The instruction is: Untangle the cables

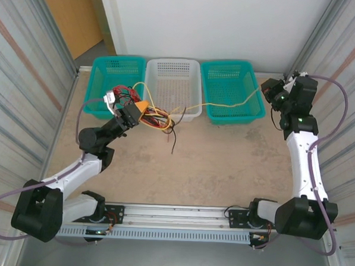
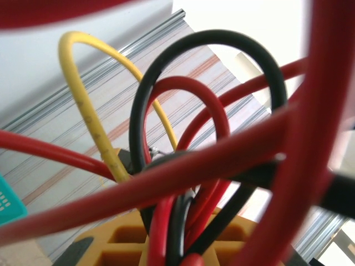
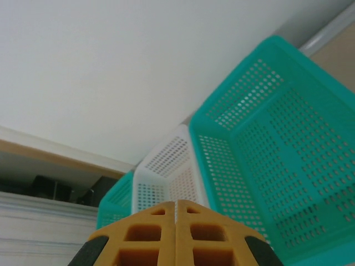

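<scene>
The cables form a red, black and yellow tangle raised in front of the left teal and white baskets. My left gripper is shut on the tangle. In the left wrist view, red and black strands run down between the orange fingers, and a yellow loop arches on the left. One yellow cable stretches right over the baskets to my right gripper, which is shut on its end. In the right wrist view the pads press together and no strand shows at their tips.
Three baskets line the far edge of the table: a teal one on the left, a white one, and a teal one on the right. A loose black end hangs above the tabletop. Corrugated walls close both sides.
</scene>
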Action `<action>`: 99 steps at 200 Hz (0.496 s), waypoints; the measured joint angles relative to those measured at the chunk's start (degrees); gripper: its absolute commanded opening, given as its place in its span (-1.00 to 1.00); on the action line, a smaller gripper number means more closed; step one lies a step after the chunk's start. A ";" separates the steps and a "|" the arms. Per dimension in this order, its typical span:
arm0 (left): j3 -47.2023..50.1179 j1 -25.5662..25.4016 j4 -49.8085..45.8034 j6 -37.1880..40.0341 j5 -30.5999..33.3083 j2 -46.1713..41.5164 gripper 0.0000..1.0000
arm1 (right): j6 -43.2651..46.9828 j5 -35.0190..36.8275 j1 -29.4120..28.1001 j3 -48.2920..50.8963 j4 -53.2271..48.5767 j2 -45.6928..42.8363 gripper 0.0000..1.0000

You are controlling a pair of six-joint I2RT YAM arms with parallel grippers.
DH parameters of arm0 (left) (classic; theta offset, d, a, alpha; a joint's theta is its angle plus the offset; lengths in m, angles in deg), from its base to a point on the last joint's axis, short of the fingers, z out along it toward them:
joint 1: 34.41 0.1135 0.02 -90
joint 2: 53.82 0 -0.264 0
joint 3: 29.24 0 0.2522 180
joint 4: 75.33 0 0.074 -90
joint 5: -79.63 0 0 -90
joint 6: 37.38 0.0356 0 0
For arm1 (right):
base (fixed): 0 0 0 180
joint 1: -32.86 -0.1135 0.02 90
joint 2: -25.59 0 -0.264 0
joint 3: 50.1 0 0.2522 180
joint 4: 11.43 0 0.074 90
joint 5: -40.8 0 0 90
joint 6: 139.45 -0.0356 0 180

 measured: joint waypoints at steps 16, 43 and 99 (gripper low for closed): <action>-0.02 0.46 0.09 -0.28 -0.26 -0.90 -1.00 | -0.17 -0.37 4.31 1.51 0.20 -0.26 -1.00; 0.94 2.25 0.44 -0.79 -0.37 -2.10 -1.00 | -0.87 -1.36 11.34 2.23 -0.28 -1.64 -1.00; 5.14 0.87 -3.10 2.03 1.57 -0.17 -1.00 | -0.96 -5.38 15.82 2.21 -1.46 -8.46 -1.00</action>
